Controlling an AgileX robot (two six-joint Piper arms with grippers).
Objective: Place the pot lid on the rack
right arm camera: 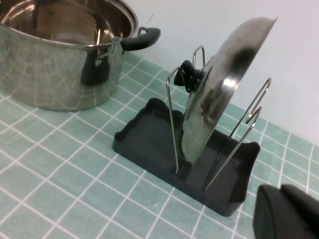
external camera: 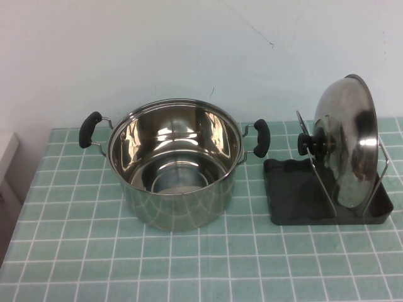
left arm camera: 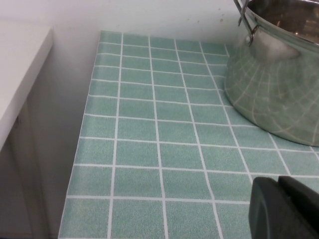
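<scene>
From the high view, the pot lid (external camera: 349, 141) stands on edge in the rack (external camera: 286, 195), which sits on the green tiled worktop (external camera: 189, 264) on the robot's right side; the lid leans between the upright wire loops (external camera: 321, 182), its black knob (external camera: 308, 144) facing left toward the pot (external camera: 173, 163), its lower rim down in the dark tray. The open steel pot stands just to the left of the rack, its right black handle (external camera: 261, 137) near the rack's back corner without touching it. Neither arm appears in this view. In the left wrist view, only a dark corner of the left gripper (left arm camera: 284, 209) shows at the frame edge, above bare tiles beside the pot's wall (left arm camera: 274, 94); whether its fingers are open or closed I cannot tell, and the lid is out of sight here, so it lies well apart from this gripper. In the right wrist view, the lid (right arm camera: 219, 94) rests upright in the rack (right arm camera: 149, 139) between two wire loops (right arm camera: 172, 119), knob (right arm camera: 190, 77) toward the pot (right arm camera: 60, 55). A dark part of the right gripper (right arm camera: 289, 214) shows low at the frame corner, near the rack's end but clear of both rack and lid; its fingers' state cannot be told, and nothing is seen held in it
</scene>
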